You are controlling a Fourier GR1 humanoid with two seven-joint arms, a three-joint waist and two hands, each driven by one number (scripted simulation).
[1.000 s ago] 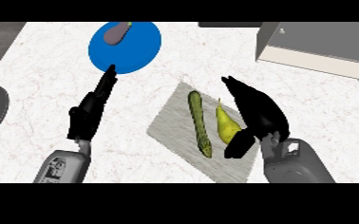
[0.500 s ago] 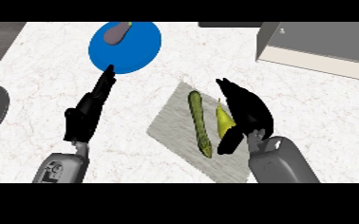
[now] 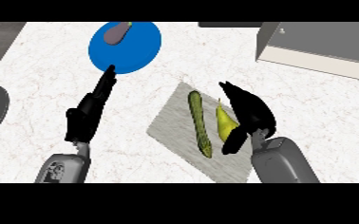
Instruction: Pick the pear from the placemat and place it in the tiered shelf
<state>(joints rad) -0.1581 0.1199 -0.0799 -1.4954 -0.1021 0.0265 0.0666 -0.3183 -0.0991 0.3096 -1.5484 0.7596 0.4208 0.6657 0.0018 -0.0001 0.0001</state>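
Pear (image 3: 223, 123) is lying on the mat (image 3: 172, 128), directly under the right hand (image 3: 249, 111), tucked between the fingers above it and the thumb (image 3: 233, 142) at its lower end. The hand is being held spread around the fruit; no pinch is being made, and whether contact is being made cannot be told. Just left of the hand, a cucumber (image 3: 199, 123) is lying alongside the pear, very near it. If the hand is closed now, the cucumber is likely not being caught or nudged, since enough room is being left on that side. The pear's tapered top may be squeezed out of a grasp taken too low. The shelf (image 3: 312, 45) is standing well beyond the hand, up and to its right. The left hand (image 3: 88, 114) is resting open on the counter, fingers straight, tips by the blue plate (image 3: 136, 47).
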